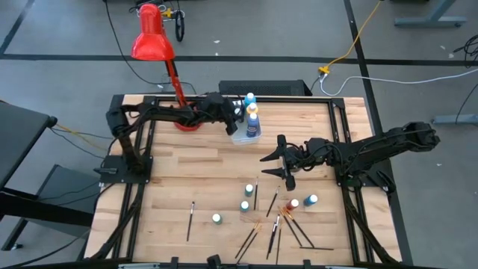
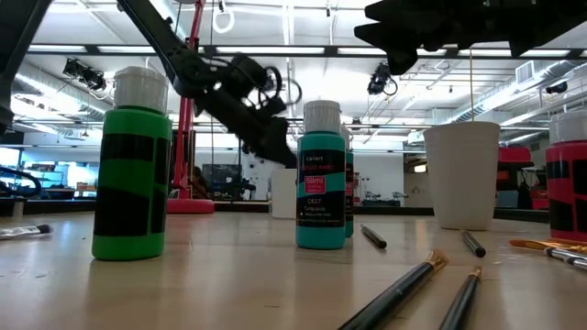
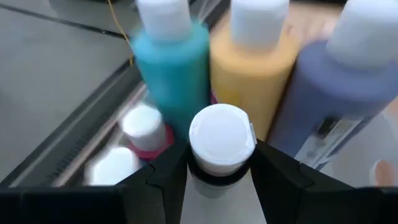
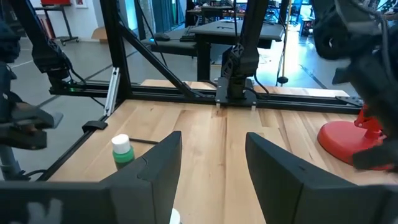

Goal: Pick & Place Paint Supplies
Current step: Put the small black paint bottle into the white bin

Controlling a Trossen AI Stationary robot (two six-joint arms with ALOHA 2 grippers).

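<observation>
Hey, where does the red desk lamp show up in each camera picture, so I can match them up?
High view: red lamp at top left, its base beside the left arm.
Low view: its pole and base stand left of centre, just right of the green bottle.
Left wrist view: not in it; white-capped bottles fill it.
Right wrist view: only its base, at the right.
Shared landmark: the left arm beside the base.
</observation>
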